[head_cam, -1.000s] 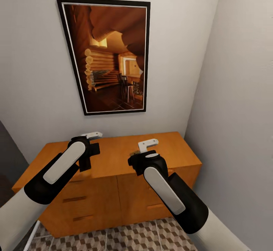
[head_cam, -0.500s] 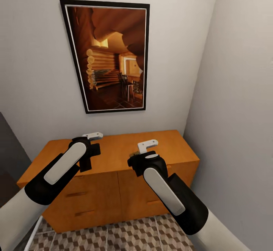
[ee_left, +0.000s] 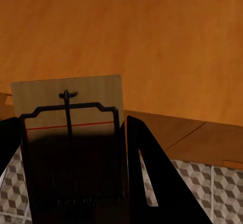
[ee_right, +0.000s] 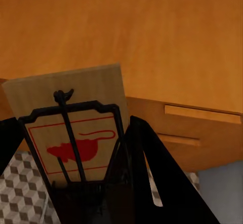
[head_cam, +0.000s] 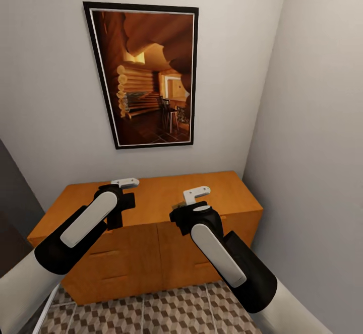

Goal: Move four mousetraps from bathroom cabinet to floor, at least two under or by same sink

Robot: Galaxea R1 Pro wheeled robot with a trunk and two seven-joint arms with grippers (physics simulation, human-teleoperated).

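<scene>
In the left wrist view, the left gripper [ee_left: 71, 183] is clamped on a mousetrap [ee_left: 68, 127], the dark fingers [ee_left: 152, 183] pressed against its long edges; the tan board with black wire and a thin red line juts out past the fingertips. Beyond it lies the flat top of the cabinet [ee_left: 152, 41], and under the fingers a strip of the bathroom floor [ee_left: 202, 178].

The right wrist view tells the same of the right gripper [ee_right: 76, 183]: closed on a second mousetrap [ee_right: 76, 122], this one with a red mouse print, with the cabinet's slot-handled drawers just past it.

The head view hides both boards: there the left gripper [head_cam: 118, 200] and right gripper [head_cam: 191, 205] hang over the cabinet [head_cam: 151, 193] front edge, with a framed picture [head_cam: 146, 72] on the wall behind.
</scene>
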